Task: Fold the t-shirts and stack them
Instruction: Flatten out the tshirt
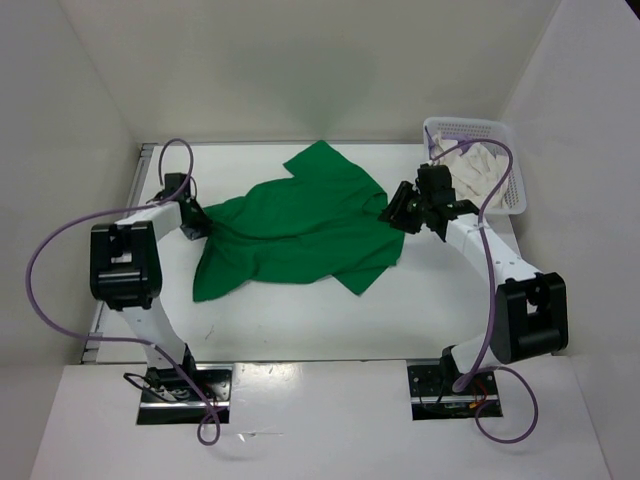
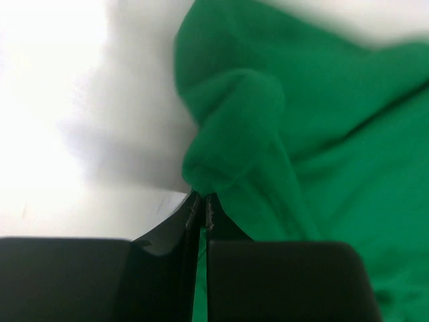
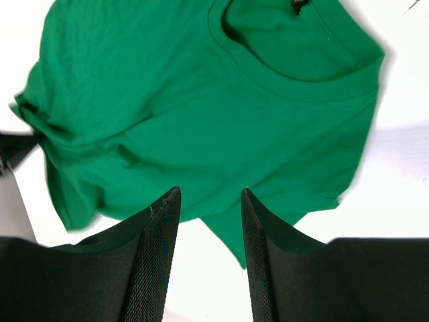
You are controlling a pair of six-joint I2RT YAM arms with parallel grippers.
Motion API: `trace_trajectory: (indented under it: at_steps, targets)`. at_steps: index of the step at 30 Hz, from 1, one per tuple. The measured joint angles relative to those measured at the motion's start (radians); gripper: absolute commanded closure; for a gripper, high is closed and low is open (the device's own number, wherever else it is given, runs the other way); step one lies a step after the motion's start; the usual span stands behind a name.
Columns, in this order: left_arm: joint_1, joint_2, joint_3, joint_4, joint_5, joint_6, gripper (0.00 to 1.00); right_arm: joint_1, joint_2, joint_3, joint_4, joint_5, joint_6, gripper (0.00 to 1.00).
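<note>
Folding is not yet done: we see the green t-shirt [image 1: 300, 225] lying crumpled. Our left gripper [image 2: 201, 199] pinches its edge, while our right gripper [image 3: 210, 194] hovers wide.

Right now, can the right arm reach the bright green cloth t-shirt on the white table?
Probably yes. The right gripper is open at the edge of the bright green cloth t-shirt, and nothing lies between them.
</note>
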Motion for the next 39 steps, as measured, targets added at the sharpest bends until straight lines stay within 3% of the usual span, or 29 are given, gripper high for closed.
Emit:
trace_trajectory:
  at_steps: [1,2,3,4,6,8,11,13,15,16,18,20,24,29,32,36,39]
  targets:
    - [0.0,0.034,0.048,0.003,0.002,0.001,0.82,0.0,0.001,0.0,0.0,0.0,0.0,0.53]
    - [0.0,0.068,0.103,0.002,0.003,0.002,0.68,0.0,0.002,0.0,0.0,0.002,-0.001,0.53]
    - [0.0,0.08,0.127,0.002,0.003,0.011,0.51,0.0,0.003,0.0,0.0,0.002,-0.002,0.53]
    - [0.0,0.087,0.151,0.002,0.002,0.014,0.25,0.0,0.006,0.0,0.0,0.002,-0.003,0.53]
    - [0.0,0.078,0.173,0.004,-0.01,0.03,0.09,0.0,0.012,0.0,0.0,0.002,-0.003,0.53]
    - [0.002,0.042,0.16,0.0,-0.028,0.038,0.0,0.0,0.014,0.0,-0.001,0.0,-0.003,0.53]
    - [0.027,-0.06,0.085,-0.011,-0.035,0.054,0.0,0.001,0.014,0.0,0.0,-0.007,-0.006,0.64]
    - [0.051,-0.142,0.025,-0.032,-0.027,0.055,0.0,0.003,0.014,-0.002,0.0,-0.013,-0.011,0.78]
    - [0.071,-0.234,-0.051,-0.037,-0.012,0.038,0.28,0.013,0.014,-0.003,0.0,-0.014,-0.015,0.86]
    - [0.074,-0.293,-0.095,-0.042,-0.004,0.015,0.6,0.02,0.014,-0.003,-0.001,-0.015,-0.019,0.9]
    - [0.072,-0.426,-0.19,-0.058,0.011,-0.029,0.75,0.037,0.014,-0.003,-0.001,-0.019,-0.027,0.9]
    - [0.067,-0.546,-0.263,-0.078,0.021,-0.069,0.82,0.058,0.012,-0.01,0.001,-0.026,-0.033,0.9]
    - [0.065,-0.733,-0.385,-0.113,0.025,-0.19,0.8,0.105,0.003,-0.035,0.0,-0.04,-0.034,0.89]
    - [0.065,-0.849,-0.545,-0.166,0.006,-0.345,0.78,0.166,0.002,-0.036,0.0,-0.063,-0.033,0.88]
    - [0.056,-0.892,-0.573,-0.216,-0.038,-0.385,0.66,0.178,0.002,-0.036,-0.001,-0.066,-0.033,0.87]
    - [0.032,-0.94,-0.58,-0.241,-0.097,-0.447,0.63,0.179,0.0,-0.036,-0.001,-0.066,-0.033,0.87]
    - [0.031,-0.953,-0.615,-0.233,-0.143,-0.497,0.52,0.179,0.0,-0.036,-0.001,-0.066,-0.033,0.87]
